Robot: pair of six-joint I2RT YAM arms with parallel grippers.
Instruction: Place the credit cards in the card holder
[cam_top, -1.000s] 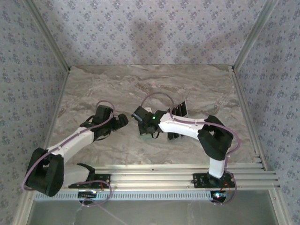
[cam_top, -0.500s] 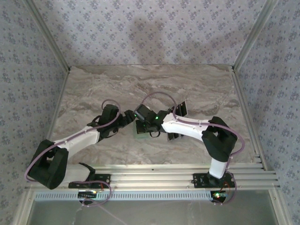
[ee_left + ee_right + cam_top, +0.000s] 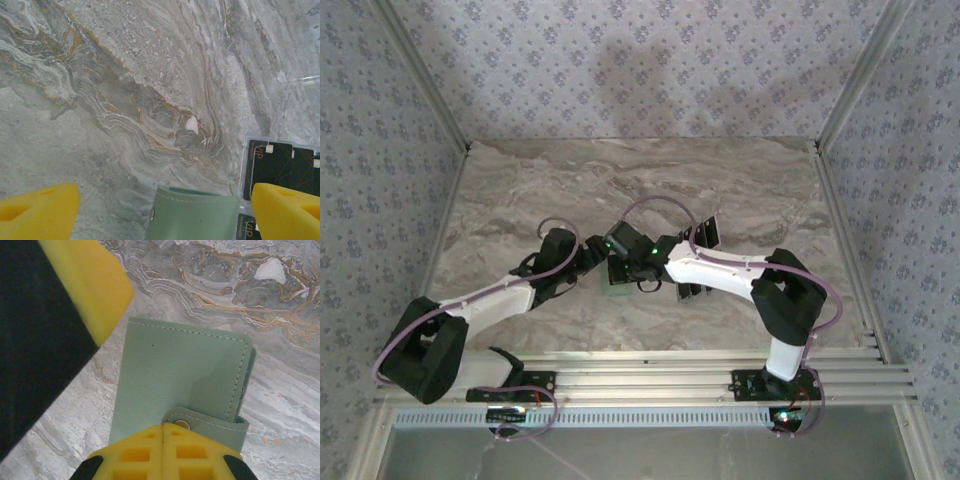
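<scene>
left gripper (image 3: pixel 165 202): 2 fingers apart, straddling the holder (image 3: pixel 195 217), no contact seen. right gripper (image 3: pixel 163 440): fingers pressed together, tips at the holder's snap tab (image 3: pixel 207 421) (whether the tab is pinched cannot be told). the holder is held up off the marble table (image 3: pixel 150 75). at least 2 dark cards (image 3: pixel 277 162) lie on the table just beside the holder, outside it.
</scene>
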